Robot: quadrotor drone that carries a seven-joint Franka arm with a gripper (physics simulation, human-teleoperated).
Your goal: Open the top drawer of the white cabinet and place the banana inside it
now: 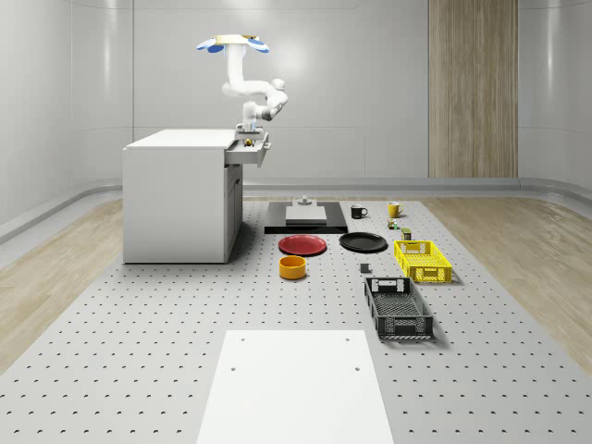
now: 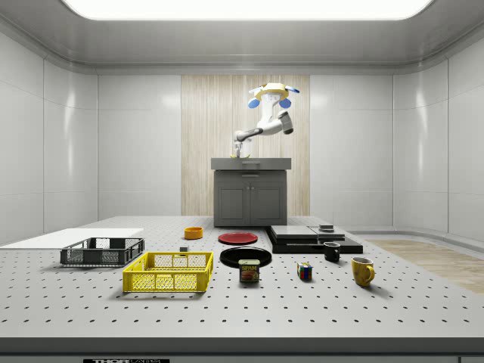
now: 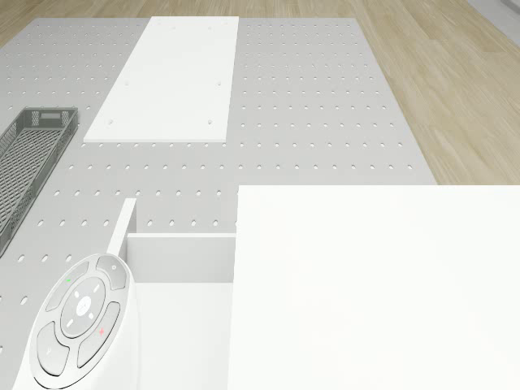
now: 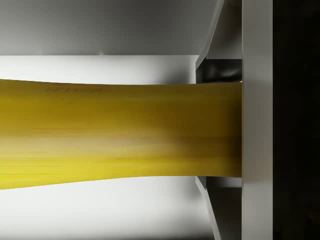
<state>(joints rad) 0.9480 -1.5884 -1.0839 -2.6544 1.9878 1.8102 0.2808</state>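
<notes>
While the drone [image 1: 233, 43] hovers above the white cabinet [image 1: 180, 196], its arm reaches down so the end effector [image 1: 248, 139] sits over the pulled-out top drawer [image 1: 250, 151] at the cabinet's front edge, clamped on the banana [image 4: 120, 134].

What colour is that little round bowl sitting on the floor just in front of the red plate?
Orange: the bowl shows best in the whole-scene view, near the red plate.
</notes>
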